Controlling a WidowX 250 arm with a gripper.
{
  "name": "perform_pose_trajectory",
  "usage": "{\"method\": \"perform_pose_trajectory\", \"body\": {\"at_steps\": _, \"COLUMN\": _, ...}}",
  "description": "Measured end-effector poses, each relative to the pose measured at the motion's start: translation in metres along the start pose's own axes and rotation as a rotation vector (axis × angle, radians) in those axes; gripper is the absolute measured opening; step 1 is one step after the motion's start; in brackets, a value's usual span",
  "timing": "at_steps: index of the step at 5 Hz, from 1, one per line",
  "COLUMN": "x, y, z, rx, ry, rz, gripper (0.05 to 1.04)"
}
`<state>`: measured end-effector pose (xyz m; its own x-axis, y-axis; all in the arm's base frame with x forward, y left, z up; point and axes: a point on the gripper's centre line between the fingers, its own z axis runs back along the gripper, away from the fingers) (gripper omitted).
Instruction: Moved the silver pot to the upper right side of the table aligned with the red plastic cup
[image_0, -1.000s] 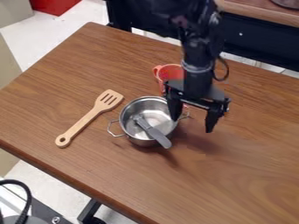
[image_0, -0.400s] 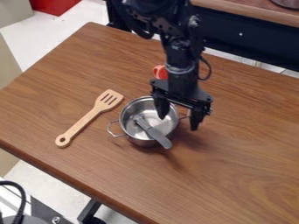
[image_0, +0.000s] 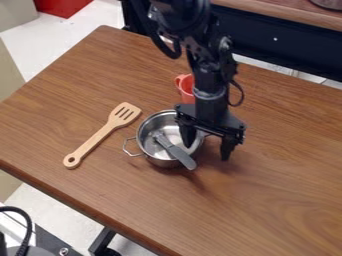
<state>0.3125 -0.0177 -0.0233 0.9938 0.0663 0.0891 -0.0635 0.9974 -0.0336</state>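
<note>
While the pincer (image_0: 208, 144) hangs wide open at the right rim of the silver pot (image_0: 167, 124), seemingly holding nothing, the red cup (image_0: 187, 93) stands farther back

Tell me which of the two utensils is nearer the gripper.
The grey one, leaning in the silver pot with one end over the rim; the other, a slotted wooden spatula, lies flat on the table.
</note>
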Motion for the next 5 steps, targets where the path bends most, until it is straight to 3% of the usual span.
{"method": "perform_pose_trajectory", "body": {"at_steps": 3, "x": -0.0021, "y": -0.0001, "z": -0.0093, "rx": 0.011, "ry": 0.022, "rz": 0.019, "gripper": 0.971}}
{"method": "perform_pose_trajectory", "body": {"at_steps": 4, "x": -0.0004, "y": -0.002, "z": -0.0099, "rx": -0.003, "ry": 0.039, "rz": 0.033, "gripper": 0.71}}
{"method": "perform_pose_trajectory", "body": {"at_steps": 5, "x": 0.0017, "y": 0.0031, "z": -0.0098, "rx": 0.031, "ry": 0.035, "rz": 0.073, "gripper": 0.413}}
